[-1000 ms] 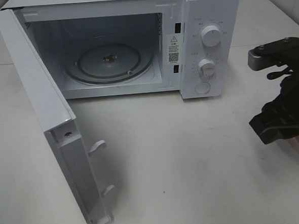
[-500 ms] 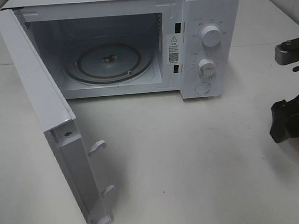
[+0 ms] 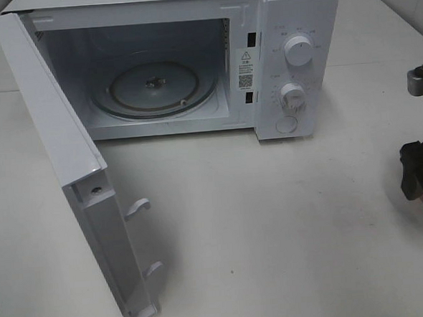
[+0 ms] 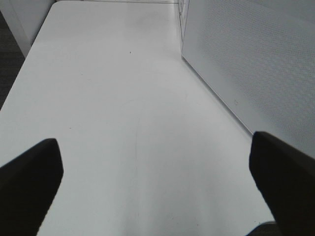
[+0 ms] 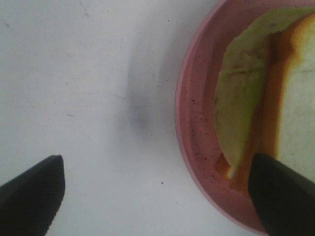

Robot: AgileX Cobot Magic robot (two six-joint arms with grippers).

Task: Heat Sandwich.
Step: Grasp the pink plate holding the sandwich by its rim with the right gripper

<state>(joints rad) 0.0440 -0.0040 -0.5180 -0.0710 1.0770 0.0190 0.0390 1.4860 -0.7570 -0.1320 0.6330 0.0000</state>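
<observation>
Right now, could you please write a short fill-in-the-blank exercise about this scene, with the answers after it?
The door of the microwave stands ____.
The sandwich lies on a ____ plate.
The turntable inside carries ____ food.
The left gripper and the right gripper, jaws open, hold ____.
Missing words: open; pink; no; nothing.
</observation>
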